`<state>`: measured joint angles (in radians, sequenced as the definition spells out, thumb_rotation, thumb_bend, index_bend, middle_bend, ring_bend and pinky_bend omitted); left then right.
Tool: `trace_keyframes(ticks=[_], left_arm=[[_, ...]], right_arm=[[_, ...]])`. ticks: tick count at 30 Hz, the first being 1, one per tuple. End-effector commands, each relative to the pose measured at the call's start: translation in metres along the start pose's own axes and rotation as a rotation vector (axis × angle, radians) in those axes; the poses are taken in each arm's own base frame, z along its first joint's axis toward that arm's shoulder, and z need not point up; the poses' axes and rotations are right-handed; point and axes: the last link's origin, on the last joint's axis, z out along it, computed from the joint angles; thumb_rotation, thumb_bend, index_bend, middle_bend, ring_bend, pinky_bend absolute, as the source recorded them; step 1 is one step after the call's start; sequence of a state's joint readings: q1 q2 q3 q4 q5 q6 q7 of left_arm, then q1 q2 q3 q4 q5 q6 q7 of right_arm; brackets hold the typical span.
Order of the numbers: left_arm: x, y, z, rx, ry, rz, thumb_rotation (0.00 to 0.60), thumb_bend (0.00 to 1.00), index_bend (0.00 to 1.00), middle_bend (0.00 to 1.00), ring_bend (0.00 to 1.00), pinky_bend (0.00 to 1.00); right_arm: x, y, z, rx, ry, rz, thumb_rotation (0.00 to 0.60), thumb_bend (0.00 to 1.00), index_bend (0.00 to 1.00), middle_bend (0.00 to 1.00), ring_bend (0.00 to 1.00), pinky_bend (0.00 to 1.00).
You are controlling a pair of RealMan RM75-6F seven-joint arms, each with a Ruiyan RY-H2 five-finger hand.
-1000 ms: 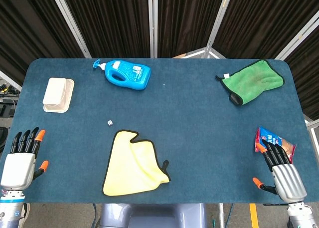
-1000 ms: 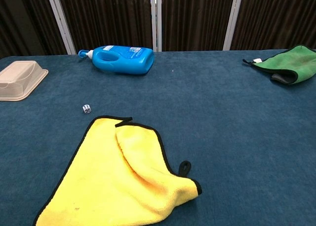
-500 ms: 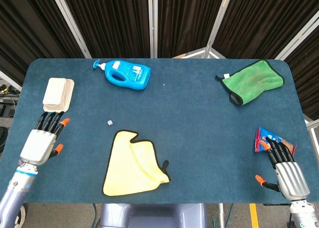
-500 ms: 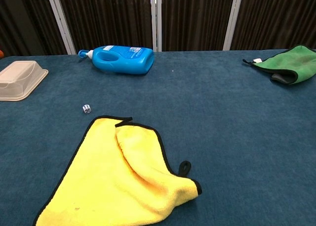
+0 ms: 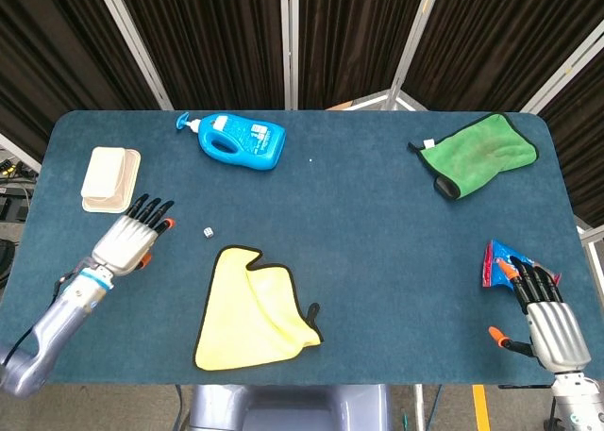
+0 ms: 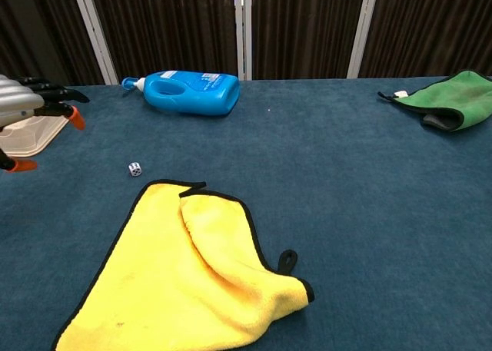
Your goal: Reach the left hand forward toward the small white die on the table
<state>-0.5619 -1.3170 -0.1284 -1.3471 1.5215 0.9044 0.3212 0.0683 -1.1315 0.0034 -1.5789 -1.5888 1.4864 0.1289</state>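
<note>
Risk of overshoot: with fingers spread and empty, left hand [image 5: 132,240] raised above table [image 5: 377,242], near die [image 5: 208,232] but apart from it. Any fast or low approach likely to knock so light a thing away, or to roll it onto yellow cloth [image 5: 253,308] just beside it, on the near side. Also possible: sweeping the beige container [image 5: 109,178] lying close to the hand on the far side, should the arm drift outward. In the chest view, left hand [image 6: 31,109] visible only at the frame edge, so fine alignment better judged from the head view.

Right hand [image 5: 545,316] at the near right edge, fingers extended and slightly apart, holding nothing; fingertips close to a red-and-blue packet [image 5: 500,261]; contact not determinable.

Die [image 6: 135,168]: very small, white cube with dark pips, resting flat on the blue surface between cloth corner and container. Uppermost face too small to read.

Farther back: blue bottle [image 5: 236,139] on its side; green cloth [image 5: 481,153] far right.
</note>
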Motion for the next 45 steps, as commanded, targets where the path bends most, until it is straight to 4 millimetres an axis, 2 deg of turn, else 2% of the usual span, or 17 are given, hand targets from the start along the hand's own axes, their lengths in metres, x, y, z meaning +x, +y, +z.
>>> trace_keyframes(ticks=[1, 6, 9, 14, 22, 30, 37, 41, 45], left_arm=[[-0.002, 0.009, 0.025, -0.025, -0.017, 0.029, 0.600, 0.30, 0.24, 0.00, 0.00, 0.00], [-0.004, 0.021, 0.053, -0.054, -0.025, 0.082, 0.600, 0.30, 0.28, 0.00, 0.00, 0.00], [-0.007, 0.034, 0.078, -0.069, -0.037, 0.089, 0.600, 0.30, 0.31, 0.00, 0.00, 0.00], [-0.011, 0.045, 0.096, -0.087, -0.037, 0.098, 0.600, 0.30, 0.34, 0.00, 0.00, 0.00], [-0.013, 0.054, 0.109, -0.101, -0.043, 0.090, 0.600, 0.30, 0.35, 0.00, 0.00, 0.00], [-0.016, 0.052, 0.111, -0.098, -0.051, 0.095, 0.600, 0.31, 0.44, 0.00, 0.00, 0.00], [-0.018, 0.053, 0.113, -0.090, -0.059, 0.083, 0.600, 0.31, 0.47, 0.00, 0.00, 0.00], [-0.020, 0.053, 0.112, -0.087, -0.065, 0.075, 0.600, 0.33, 0.50, 0.00, 0.00, 0.00], [-0.021, 0.053, 0.111, -0.084, -0.063, 0.062, 0.600, 0.41, 0.57, 0.00, 0.00, 0.00]], right_arm=[[0.000, 0.002, 0.001, -0.007, -0.002, 0.002, 0.600, 0.09, 0.02, 0.00, 0.00, 0.00], [0.000, 0.004, 0.003, -0.017, 0.000, 0.004, 0.600, 0.09, 0.02, 0.00, 0.00, 0.00], [0.002, 0.007, 0.005, -0.027, 0.005, 0.007, 0.600, 0.09, 0.02, 0.00, 0.00, 0.00], [0.003, 0.009, 0.006, -0.035, 0.010, 0.011, 0.600, 0.09, 0.02, 0.00, 0.00, 0.00], [0.002, 0.009, 0.007, -0.033, 0.009, 0.010, 0.600, 0.09, 0.02, 0.00, 0.00, 0.00], [0.002, 0.008, 0.007, -0.026, 0.017, 0.013, 0.600, 0.09, 0.02, 0.00, 0.00, 0.00], [0.002, 0.007, 0.007, -0.020, 0.018, 0.013, 0.600, 0.09, 0.02, 0.00, 0.00, 0.00], [0.002, 0.006, 0.007, -0.018, 0.018, 0.012, 0.600, 0.09, 0.02, 0.00, 0.00, 0.00], [0.002, 0.005, 0.006, -0.011, 0.021, 0.013, 0.600, 0.09, 0.02, 0.00, 0.00, 0.00]])
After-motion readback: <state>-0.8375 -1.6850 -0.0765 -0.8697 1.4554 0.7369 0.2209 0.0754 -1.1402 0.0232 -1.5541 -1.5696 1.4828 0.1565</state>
